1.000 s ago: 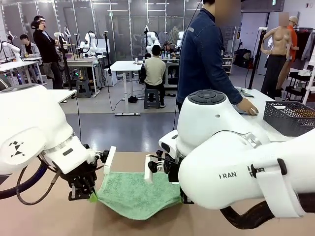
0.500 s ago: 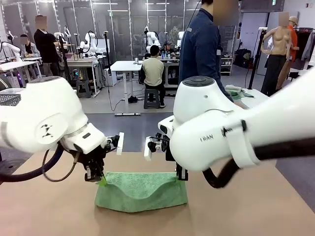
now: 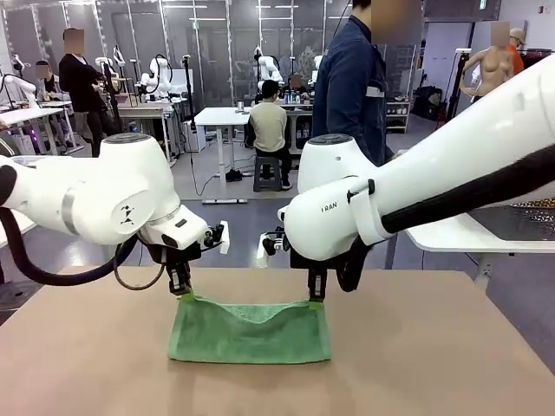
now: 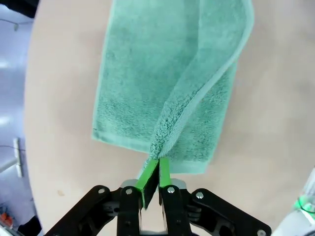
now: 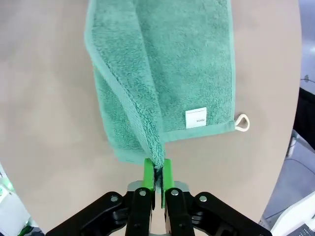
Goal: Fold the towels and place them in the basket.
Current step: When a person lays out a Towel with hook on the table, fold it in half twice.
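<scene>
— Is there any writing on the towel?
— A small white label is sewn near one short edge, seen from the right wrist. Its print is too small to read. A white loop sticks out at the corner just beside it.
— And on the robot?
— The right arm carries dark lettering, of which "RAN" is readable.
— How does the towel look?
— It is mint-green terry with a stitched hem, and it lies on the brown table between the two arms. Its near part rests flat. The far edge is raised at both corners and sags in the middle.
— What is raising it?
— The left gripper has its green pads clenched on the far left corner. The right gripper is clamped the same way on the far right corner. Both point down at the table.
— Any containers?
— A dark mesh basket shows partly behind the right arm, on a white table at the right. I cannot tell what is in it.
— Anyone nearby?
— A person in a dark blue jacket stands beyond the table.
</scene>
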`<act>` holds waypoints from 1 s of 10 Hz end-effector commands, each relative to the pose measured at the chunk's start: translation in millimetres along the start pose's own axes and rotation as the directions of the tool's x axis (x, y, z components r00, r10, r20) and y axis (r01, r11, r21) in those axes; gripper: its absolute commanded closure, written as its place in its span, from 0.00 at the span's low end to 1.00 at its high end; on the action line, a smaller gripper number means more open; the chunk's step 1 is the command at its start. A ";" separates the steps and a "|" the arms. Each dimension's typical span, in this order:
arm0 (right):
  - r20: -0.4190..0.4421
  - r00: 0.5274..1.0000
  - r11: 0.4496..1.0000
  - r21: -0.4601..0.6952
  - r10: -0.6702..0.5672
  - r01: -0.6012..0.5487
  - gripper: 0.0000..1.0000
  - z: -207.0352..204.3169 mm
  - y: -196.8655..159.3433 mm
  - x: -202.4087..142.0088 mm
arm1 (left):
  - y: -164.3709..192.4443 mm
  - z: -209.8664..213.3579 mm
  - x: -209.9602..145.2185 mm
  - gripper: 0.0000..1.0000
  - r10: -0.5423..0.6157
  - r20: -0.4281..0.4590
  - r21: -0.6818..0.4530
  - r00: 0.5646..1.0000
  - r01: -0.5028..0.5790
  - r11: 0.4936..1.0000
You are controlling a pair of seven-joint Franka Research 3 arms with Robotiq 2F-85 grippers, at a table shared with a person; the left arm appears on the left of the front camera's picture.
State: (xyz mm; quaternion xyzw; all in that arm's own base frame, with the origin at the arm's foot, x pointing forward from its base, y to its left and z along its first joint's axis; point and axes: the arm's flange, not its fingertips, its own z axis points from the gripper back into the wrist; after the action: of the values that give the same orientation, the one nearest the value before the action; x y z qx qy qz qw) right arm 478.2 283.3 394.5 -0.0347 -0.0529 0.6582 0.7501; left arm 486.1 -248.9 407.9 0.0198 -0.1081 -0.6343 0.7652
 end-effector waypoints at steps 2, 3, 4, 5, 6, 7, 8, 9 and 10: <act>0.009 1.000 0.998 0.051 -0.025 0.024 1.00 -20.8 -24.2 -3.4 | 22.1 -23.7 4.2 1.00 0.028 -0.053 -0.020 0.998 -0.029 0.999; 0.005 1.000 0.999 0.044 -0.029 0.029 1.00 -25.6 -31.1 -4.3 | 28.3 -31.5 1.2 1.00 0.042 -0.050 -0.031 0.998 -0.044 0.999; 0.002 0.999 0.998 0.046 -0.034 0.034 1.00 -30.3 -33.9 -4.4 | 29.0 -37.4 0.6 1.00 0.038 -0.055 -0.035 0.998 -0.040 0.999; 0.025 0.999 0.998 0.047 -0.030 0.029 1.00 -33.6 -35.2 -4.6 | 29.2 -41.6 -0.3 1.00 0.042 -0.056 -0.037 0.998 -0.044 0.998; 0.067 0.998 0.998 0.064 -0.021 0.017 1.00 -36.3 -34.7 -4.4 | 28.9 -44.8 -0.6 1.00 0.043 -0.054 -0.035 0.998 -0.045 0.998; 0.050 0.999 0.999 0.046 -0.018 0.016 1.00 -37.2 -33.4 -3.5 | 26.5 -44.9 0.3 1.00 0.015 -0.039 -0.038 0.999 -0.017 0.999; 0.010 0.999 0.998 0.048 -0.043 0.042 1.00 -34.5 -32.7 -4.4 | 25.6 -45.5 -5.4 1.00 0.030 -0.033 -0.050 0.999 -0.031 0.998; 0.010 0.999 0.998 0.048 -0.043 0.042 1.00 -34.5 -32.7 -4.4 | 25.6 -45.5 -5.4 1.00 0.030 -0.033 -0.050 0.999 -0.031 0.998; 0.010 0.999 0.998 0.048 -0.043 0.042 1.00 -34.5 -32.7 -4.4 | 25.6 -45.5 -5.4 1.00 0.030 -0.033 -0.050 0.999 -0.031 0.998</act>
State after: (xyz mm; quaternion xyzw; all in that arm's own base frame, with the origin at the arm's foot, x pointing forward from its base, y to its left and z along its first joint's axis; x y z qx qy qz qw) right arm 514.1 277.7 362.9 -0.0108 -0.0446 0.6448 0.7630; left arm 517.7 -245.3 366.6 0.0075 -0.0801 -0.6261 0.7756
